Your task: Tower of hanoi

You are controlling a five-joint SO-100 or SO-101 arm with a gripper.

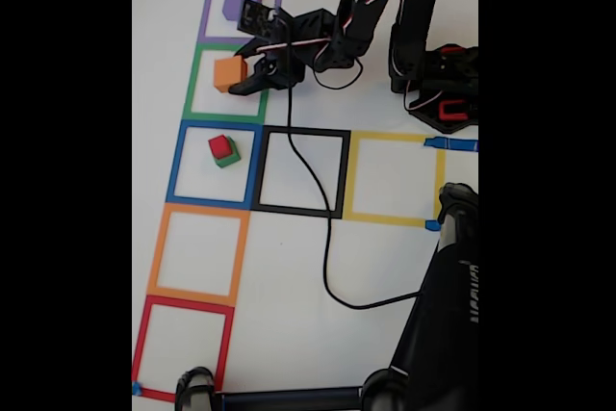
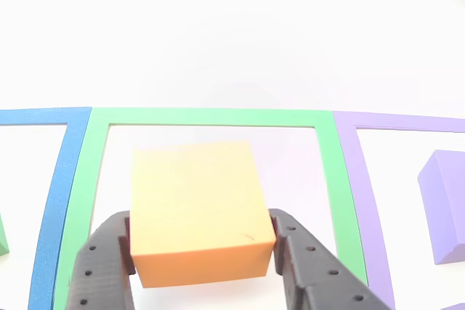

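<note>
The orange cube sits inside the green tape square, and my gripper reaches it from the right. In the other view the orange cube is held between the two dark fingers, which press on both its sides; my gripper is shut on it. I cannot tell whether it rests on the table or is slightly lifted. The purple cube stands in the purple square beyond. The red cube rests on the green cube in the blue square.
Orange and red tape squares continue the column toward the front; black and yellow squares lie to its right. A black cable crosses the black square. The arm base and a dark stand occupy the right side.
</note>
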